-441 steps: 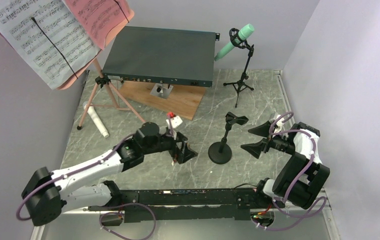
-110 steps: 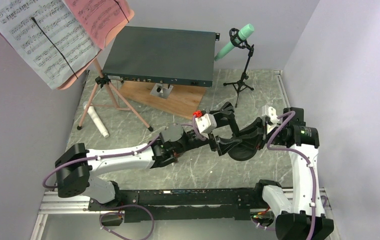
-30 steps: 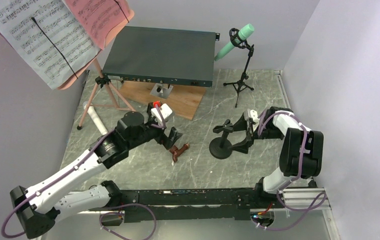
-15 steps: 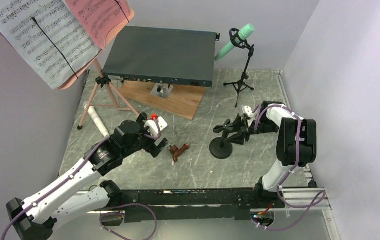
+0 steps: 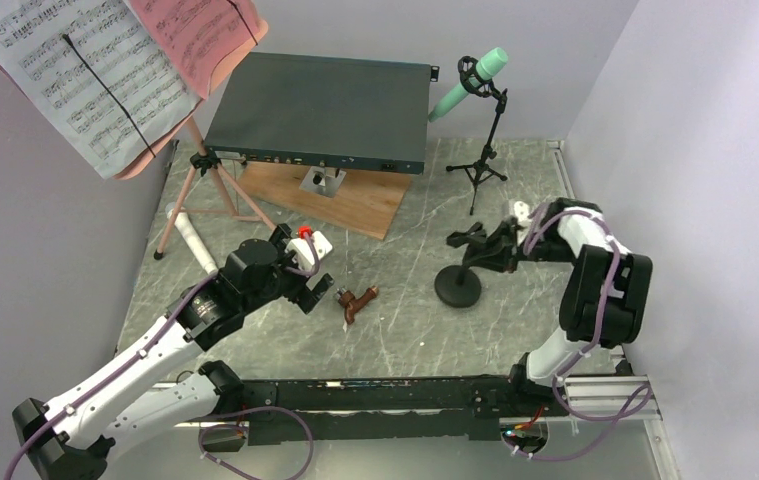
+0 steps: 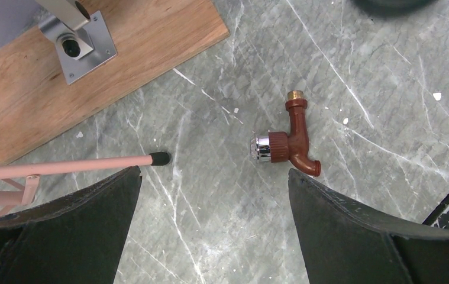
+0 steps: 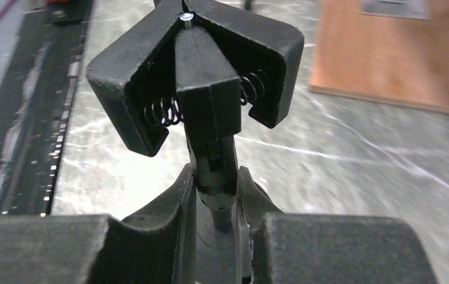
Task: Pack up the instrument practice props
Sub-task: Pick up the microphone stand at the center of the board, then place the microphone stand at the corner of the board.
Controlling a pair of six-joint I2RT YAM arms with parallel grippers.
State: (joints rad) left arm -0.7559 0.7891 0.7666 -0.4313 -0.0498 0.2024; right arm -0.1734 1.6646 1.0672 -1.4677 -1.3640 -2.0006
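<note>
Stock of instrument practice props, none seen packed and no case or bag in view; the job is judged barely begun. Item, pink perforated music desk on pink tripod legs, erected at far left, carrying white sheet-music pages and a pink sheet-music page; to be stripped and folded. Item, mint microphone, clipped in a black tripod mic stand right of centre at the back; to be dismounted. Item, black round-based mic mount, right of centre, its stem pinched between the fingers of the right pincer just under the spring clip; whether its base is lifted cannot be told. Item, white microphone, lying loose beside the tripod legs. Left pincer, spread wide and carrying nothing, hovers near a small brown tap-shaped piece, not of the set. Also not of the set: large dark grey flat metal box raised above a pale wooden board. Surface: grey veined marble-pattern worktop. Room: plain lilac walls close on three sides.
</note>
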